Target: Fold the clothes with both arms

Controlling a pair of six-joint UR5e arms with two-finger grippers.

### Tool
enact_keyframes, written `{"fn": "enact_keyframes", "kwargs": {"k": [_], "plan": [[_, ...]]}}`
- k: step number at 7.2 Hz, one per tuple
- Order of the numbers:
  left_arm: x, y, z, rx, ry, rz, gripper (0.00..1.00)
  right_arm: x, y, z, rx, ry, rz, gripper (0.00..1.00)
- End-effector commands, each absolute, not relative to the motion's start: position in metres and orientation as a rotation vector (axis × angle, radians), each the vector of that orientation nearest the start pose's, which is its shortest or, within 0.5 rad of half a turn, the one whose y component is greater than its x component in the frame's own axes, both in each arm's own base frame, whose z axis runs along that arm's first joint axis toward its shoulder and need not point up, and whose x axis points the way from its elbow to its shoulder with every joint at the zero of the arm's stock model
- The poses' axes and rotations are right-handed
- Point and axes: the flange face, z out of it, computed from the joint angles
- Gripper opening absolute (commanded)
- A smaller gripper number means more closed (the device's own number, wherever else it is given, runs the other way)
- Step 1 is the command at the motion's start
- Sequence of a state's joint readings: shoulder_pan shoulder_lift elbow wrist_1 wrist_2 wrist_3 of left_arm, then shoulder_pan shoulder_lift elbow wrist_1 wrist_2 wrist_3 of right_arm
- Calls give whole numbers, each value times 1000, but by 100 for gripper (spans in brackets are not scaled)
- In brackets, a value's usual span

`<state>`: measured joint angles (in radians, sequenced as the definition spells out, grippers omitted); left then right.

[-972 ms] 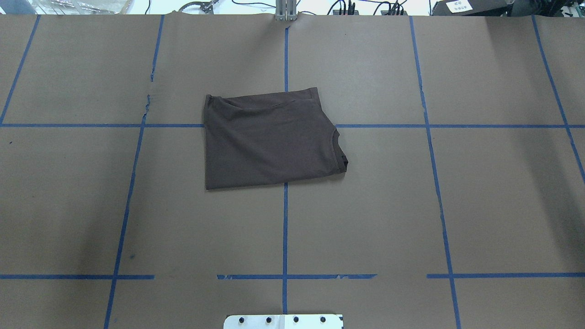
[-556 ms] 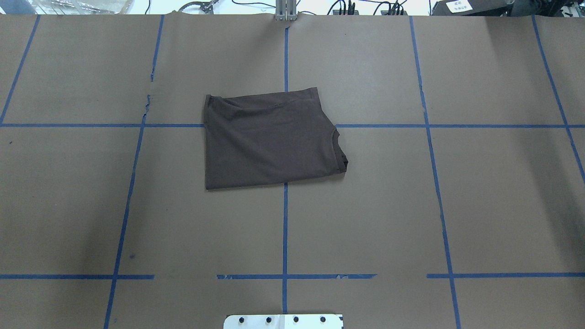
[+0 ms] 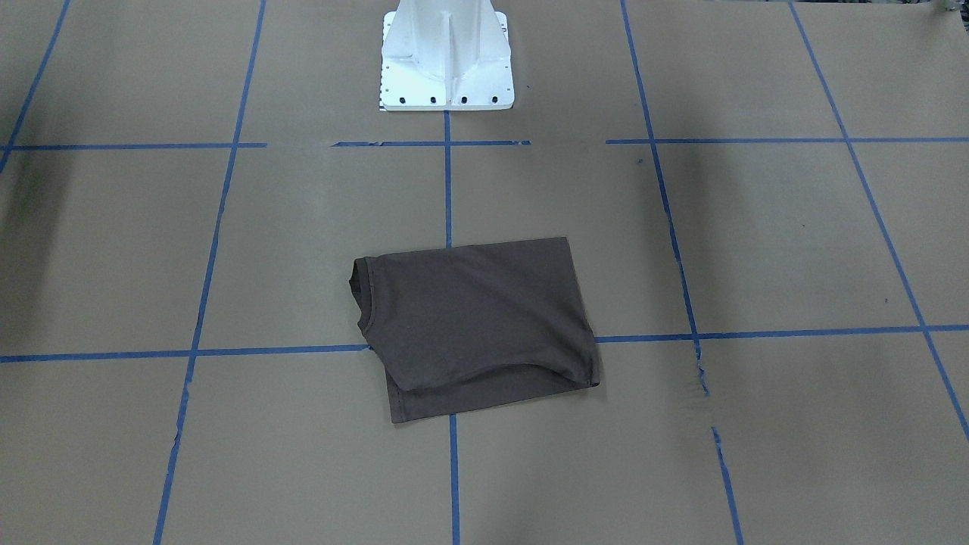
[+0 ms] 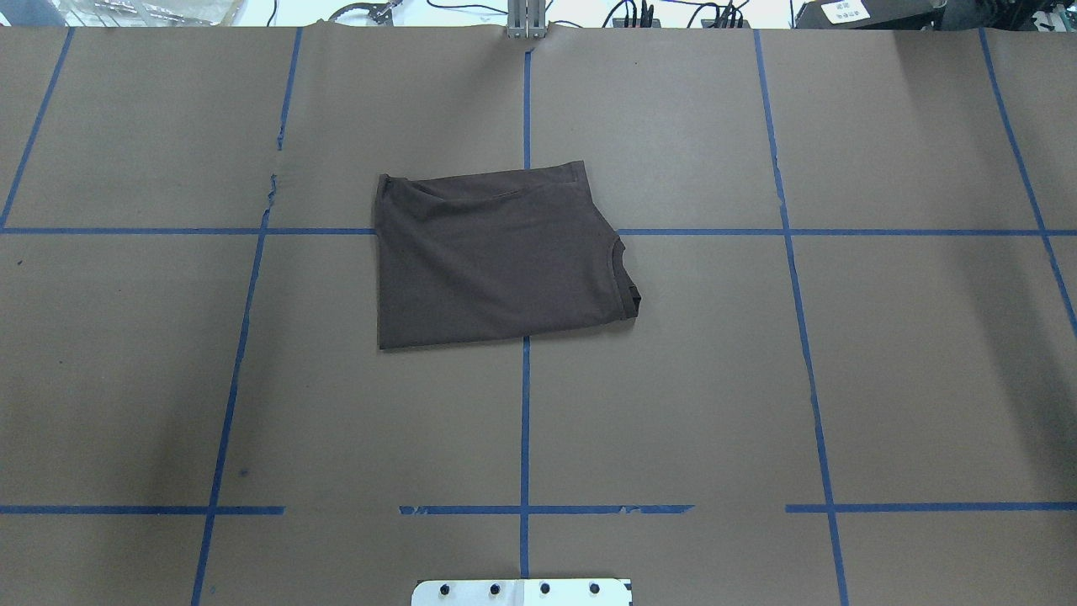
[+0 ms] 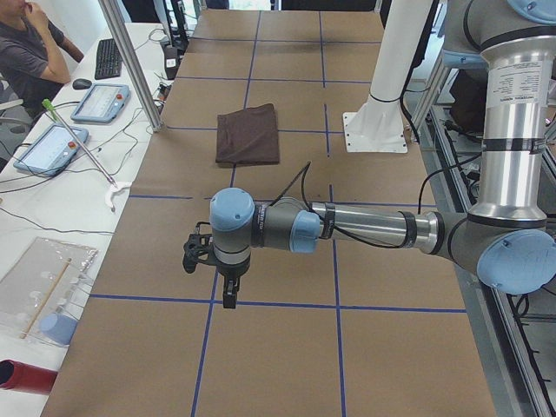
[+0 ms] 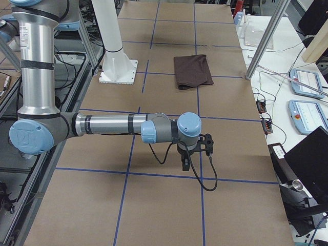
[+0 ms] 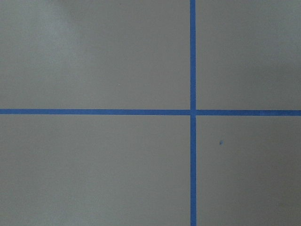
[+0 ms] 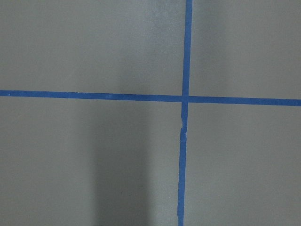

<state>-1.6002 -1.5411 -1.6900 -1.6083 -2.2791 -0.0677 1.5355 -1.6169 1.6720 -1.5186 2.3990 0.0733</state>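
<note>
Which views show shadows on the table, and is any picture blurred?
Overhead exterior: soft shadows darken the table at both sides, the T-shirt sharp. Right wrist-mounted: a broad shadow left of the blue tape. Left wrist-mounted: no distinct shadow, slightly soft.

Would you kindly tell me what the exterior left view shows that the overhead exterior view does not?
Only exterior left: the left arm reaching over the table, its hand pointing down, well apart from the T-shirt, and a seated person at a side desk. Only overhead: the collar on the shirt's right edge. Both: the folded T-shirt lying flat on the taped brown paper, and the white base.
</note>
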Motion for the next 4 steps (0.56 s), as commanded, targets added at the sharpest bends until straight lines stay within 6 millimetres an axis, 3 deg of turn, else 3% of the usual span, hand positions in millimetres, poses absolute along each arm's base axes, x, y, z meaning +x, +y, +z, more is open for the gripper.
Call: {"fn": "enact_keyframes", "kwargs": {"k": [1,4], "plan": [[-84,-485,613,116,706,-40,100,43,-480,622,55,-832,-9,100],[-84,-486,612,140,699,-32,100,43,-480,622,56,-833,-11,100]]}}
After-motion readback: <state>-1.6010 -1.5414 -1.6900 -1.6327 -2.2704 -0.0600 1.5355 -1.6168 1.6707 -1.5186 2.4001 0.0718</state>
